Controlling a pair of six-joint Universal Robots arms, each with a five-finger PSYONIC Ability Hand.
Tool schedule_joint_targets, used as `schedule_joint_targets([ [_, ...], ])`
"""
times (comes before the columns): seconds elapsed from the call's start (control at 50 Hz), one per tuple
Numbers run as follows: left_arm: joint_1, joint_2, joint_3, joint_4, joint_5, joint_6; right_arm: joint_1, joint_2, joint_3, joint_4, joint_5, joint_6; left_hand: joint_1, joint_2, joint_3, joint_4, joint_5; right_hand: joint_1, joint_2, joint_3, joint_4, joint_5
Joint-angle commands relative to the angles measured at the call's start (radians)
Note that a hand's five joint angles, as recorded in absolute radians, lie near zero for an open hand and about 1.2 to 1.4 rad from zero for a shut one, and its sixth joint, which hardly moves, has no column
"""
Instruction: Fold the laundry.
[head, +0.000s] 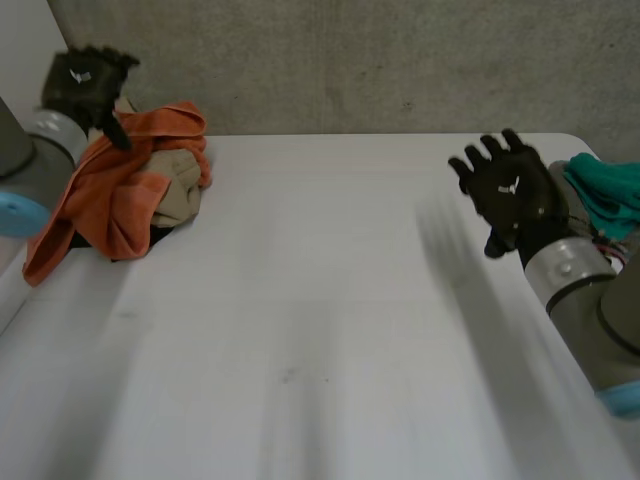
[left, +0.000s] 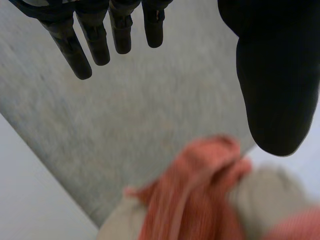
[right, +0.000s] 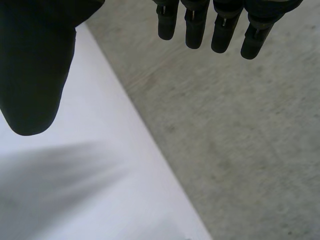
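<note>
Left hand (head: 85, 78): above the heap at the table's (head: 330, 320) far left corner, fingers straight and spread, holding nothing. One digit points down at the orange cloth (head: 105, 200). Whether it touches, you cannot tell.

Heap: the orange cloth lies draped over a bunched beige cloth (head: 178, 195). Its lower tail runs toward the table's left edge. In the left wrist view both cloths lie past the fingertips, the orange one crossing the beige.

Right hand (head: 510, 190): raised over the table's right side, fingers wide, empty, well apart from the heap. A teal cloth (head: 610, 190) lies just beside that arm, at the table's right edge.

Stage, as judged: nothing is spread or folded yet, and the centre of the table is bare for it.

Hazards for you to weigh:
- The two cloths overlap, so a deep grasp is likely to close on both. You would then carry a tangle to the centre instead of one piece.
- The heap sits near a corner. A pull toward the left, or a sideways brush by the forearm, could slide the orange tail and the rest off the table.
- A pinch on a bunched fold rather than an edge would lift a lump that will not open flat.
- A swing of the right arm could snag the teal cloth and drag it off its edge.
</note>
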Motion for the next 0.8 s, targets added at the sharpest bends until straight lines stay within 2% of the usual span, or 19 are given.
schedule_joint_targets([
  [0.02,0.034,-0.262,0.178,0.074,-0.017,0.124,-0.016,-0.006,0.066,-0.001,0.001,-0.008,0.039,0.024,0.018,0.029,0.010,-0.048,-0.039,-0.037,-0.041,-0.047],
  [0.06,0.036,-0.312,0.226,0.083,-0.022,0.141,-0.016,-0.008,0.078,-0.003,0.001,-0.008,0.343,0.328,0.322,0.333,0.314,-0.048,-0.039,-0.037,-0.041,-0.047],
  [0.1,0.035,-0.329,0.245,0.096,-0.025,0.149,-0.018,-0.008,0.091,-0.007,0.000,-0.009,0.862,0.847,0.840,0.852,0.833,-0.048,-0.039,-0.037,-0.041,-0.047],
  [0.12,0.025,-0.331,0.252,0.120,-0.037,0.155,-0.018,-0.008,0.095,-0.009,0.000,-0.009,1.198,1.183,1.177,1.188,1.169,-0.048,-0.039,-0.037,-0.041,-0.047],
  [0.18,0.010,-0.319,0.234,0.169,-0.080,0.161,-0.016,-0.009,0.101,-0.011,0.001,-0.009,1.202,1.187,1.180,1.192,1.173,-0.048,-0.039,-0.037,-0.041,-0.047],
  [0.2,-0.016,-0.273,0.210,0.195,-0.124,0.160,-0.018,-0.009,0.101,-0.009,0.003,-0.009,1.202,1.187,1.180,1.192,1.173,-0.048,-0.039,-0.037,-0.041,-0.047],
  [0.28,-0.073,-0.075,0.095,0.255,-0.171,0.144,-0.018,-0.011,0.101,-0.011,0.011,-0.009,1.202,1.187,1.180,1.192,1.173,-0.048,-0.039,-0.037,-0.041,-0.047],
  [0.4,-0.174,0.190,-0.113,0.381,-0.148,0.071,-0.018,-0.020,0.100,-0.012,0.031,-0.006,1.202,1.187,1.180,1.192,1.173,-0.048,-0.039,-0.037,-0.041,-0.047],
  [0.42,-0.218,0.257,-0.169,0.399,-0.136,0.023,-0.018,-0.023,0.100,-0.012,0.034,-0.006,1.202,1.187,1.180,1.192,1.173,-0.048,-0.039,-0.037,-0.041,-0.047],
  [0.52,-0.340,0.414,-0.356,0.406,-0.054,-0.119,-0.021,-0.049,0.100,-0.011,0.064,0.000,1.202,1.187,1.180,1.192,1.173,-0.048,-0.039,-0.037,-0.041,-0.047],
  [0.58,-0.410,0.456,-0.477,0.401,0.002,-0.170,-0.036,-0.071,0.100,-0.012,0.092,0.002,1.202,1.187,1.180,1.192,1.173,-0.048,-0.039,-0.037,-0.041,-0.047],
  [0.66,-0.500,0.433,-0.617,0.390,0.047,-0.172,-0.061,-0.098,0.100,-0.011,0.120,0.003,1.202,1.187,1.180,1.192,1.173,-0.048,-0.039,-0.037,-0.041,-0.047],
  [0.8,-0.622,0.269,-0.703,0.355,0.044,-0.149,-0.096,-0.117,0.103,0.000,0.124,0.006,1.202,1.187,1.180,1.192,1.173,-0.048,-0.039,-0.037,-0.041,-0.047],
])
